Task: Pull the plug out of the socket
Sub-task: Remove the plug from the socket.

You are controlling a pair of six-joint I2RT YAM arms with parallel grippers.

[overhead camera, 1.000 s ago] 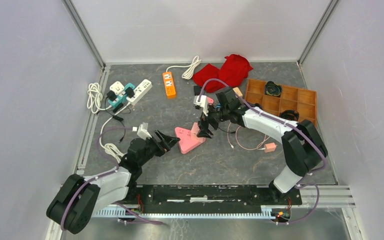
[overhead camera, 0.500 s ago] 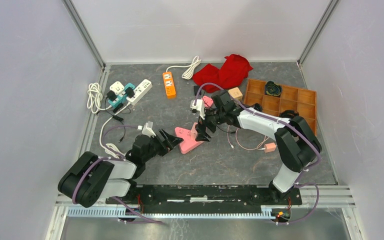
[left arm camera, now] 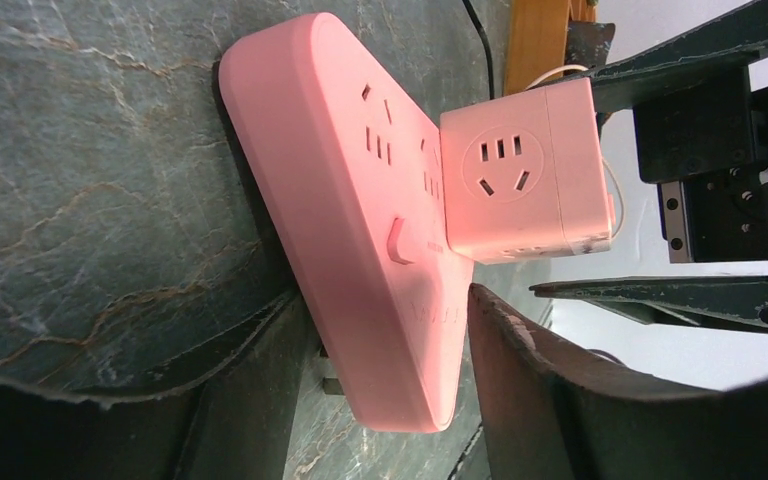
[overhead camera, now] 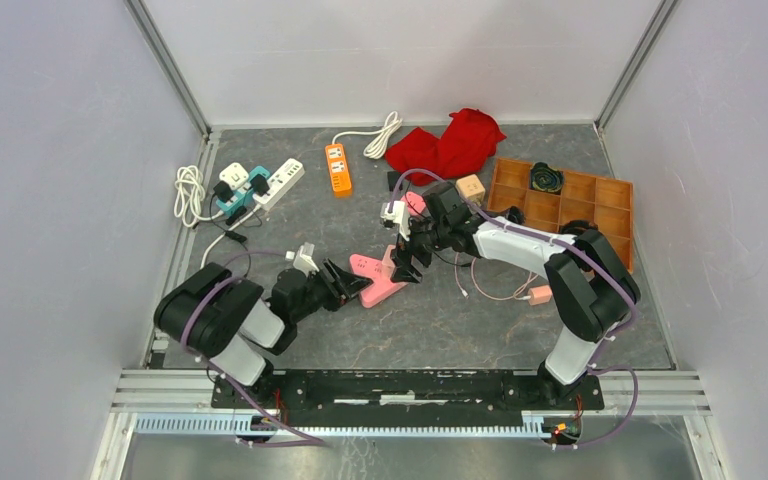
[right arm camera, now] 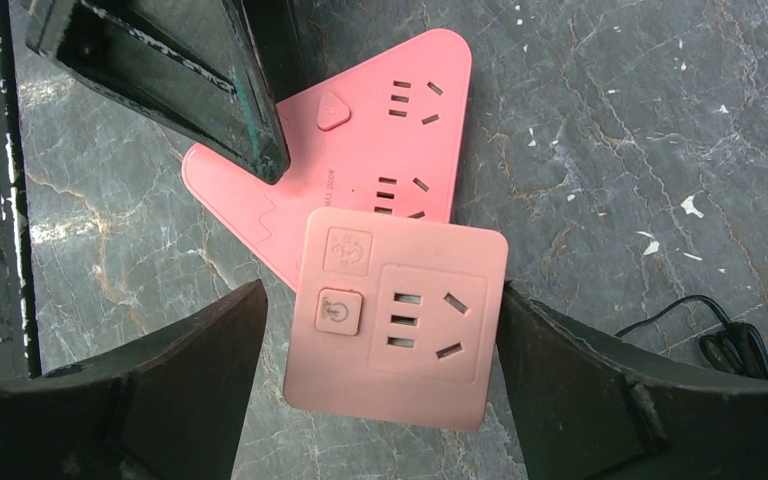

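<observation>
A pink triangular socket lies mid-table. It also shows in the left wrist view and the right wrist view. A pink cube plug sits plugged into its face; the left wrist view shows it too. My left gripper is closing on the socket's near corner, with one finger under it and one on top. My right gripper is open and straddles the cube plug. Its right finger is at the cube's edge. Its left finger stands a little apart.
An orange power strip, a white strip with plugs and coiled white cords lie at the back left. A red cloth, a beige cube and an orange compartment tray are at the back right. A thin cable with a small pink plug lies right of the socket.
My left arm has swung in and brought its gripper slightly lower at the socket's near corner. My right gripper has come down slightly and stays over the cube plug.
</observation>
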